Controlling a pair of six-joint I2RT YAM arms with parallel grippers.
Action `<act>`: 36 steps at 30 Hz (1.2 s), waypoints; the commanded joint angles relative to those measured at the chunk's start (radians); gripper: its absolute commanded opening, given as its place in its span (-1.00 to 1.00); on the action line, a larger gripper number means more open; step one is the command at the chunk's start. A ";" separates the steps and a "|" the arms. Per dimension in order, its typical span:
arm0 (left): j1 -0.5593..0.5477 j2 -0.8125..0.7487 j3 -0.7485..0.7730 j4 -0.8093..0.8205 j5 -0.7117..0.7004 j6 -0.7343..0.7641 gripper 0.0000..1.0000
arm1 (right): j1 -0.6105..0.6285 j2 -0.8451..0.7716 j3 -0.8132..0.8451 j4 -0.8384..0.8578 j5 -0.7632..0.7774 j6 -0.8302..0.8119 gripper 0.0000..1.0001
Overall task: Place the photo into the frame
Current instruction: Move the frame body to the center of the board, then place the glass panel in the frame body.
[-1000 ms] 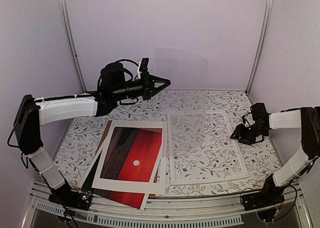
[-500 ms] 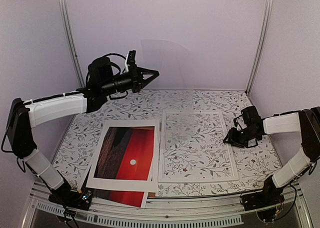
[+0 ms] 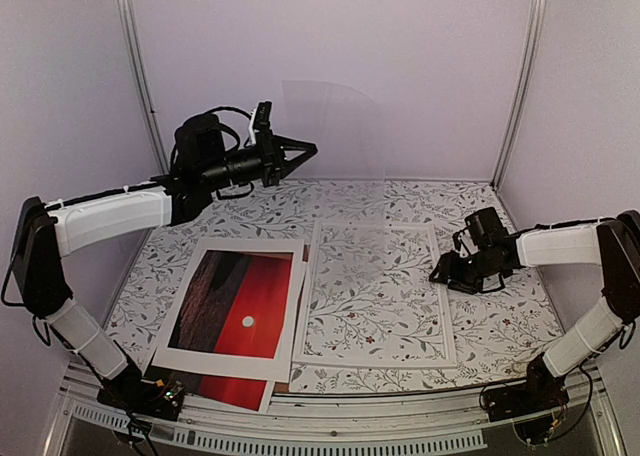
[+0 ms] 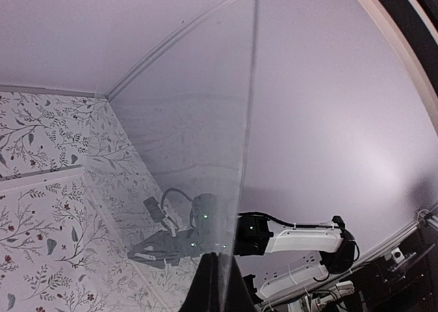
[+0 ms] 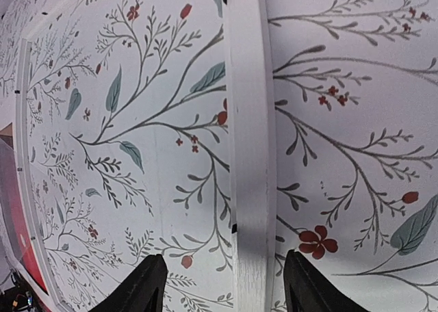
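Two flat things lie nearest the arms, at the lower left of the top view: the photo [image 3: 260, 296] and a white mat [image 3: 215, 363] lying on top of it. I think the mat is in the way and must come off first. Just to their right, the frame [image 5: 250, 120] lies flat. The right gripper [image 5: 226, 271] stands spread over its right rail, not pinching. It should close straight, so the frame does not twist. Far back at the upper left, the left gripper [image 3: 303, 153] is clenched on the clear pane [image 3: 335, 126], held up in the air. Best to keep it high and steady.
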 commanded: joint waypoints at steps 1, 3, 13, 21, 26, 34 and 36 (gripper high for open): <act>0.005 -0.004 -0.034 0.061 0.031 -0.030 -1.00 | -0.067 -0.043 0.077 -0.075 0.025 -0.056 0.27; -0.001 0.006 -0.047 0.095 0.041 -0.060 -1.00 | -0.110 -0.068 0.098 -0.105 0.028 -0.087 0.30; -0.115 0.106 0.031 0.235 0.099 -0.200 -1.00 | -0.362 -0.145 0.150 -0.200 0.041 -0.228 0.36; -0.176 0.174 0.049 0.389 0.119 -0.333 -1.00 | -0.440 -0.159 0.175 -0.196 -0.002 -0.228 0.38; -0.175 0.283 -0.020 0.529 0.100 -0.471 -1.00 | -0.446 -0.159 0.182 -0.201 0.001 -0.229 0.39; -0.176 0.484 -0.041 0.515 0.103 -0.462 -1.00 | -0.451 -0.169 0.190 -0.208 0.016 -0.230 0.40; -0.173 0.503 -0.028 0.452 0.113 -0.415 -1.00 | -0.451 -0.169 0.190 -0.210 0.013 -0.231 0.40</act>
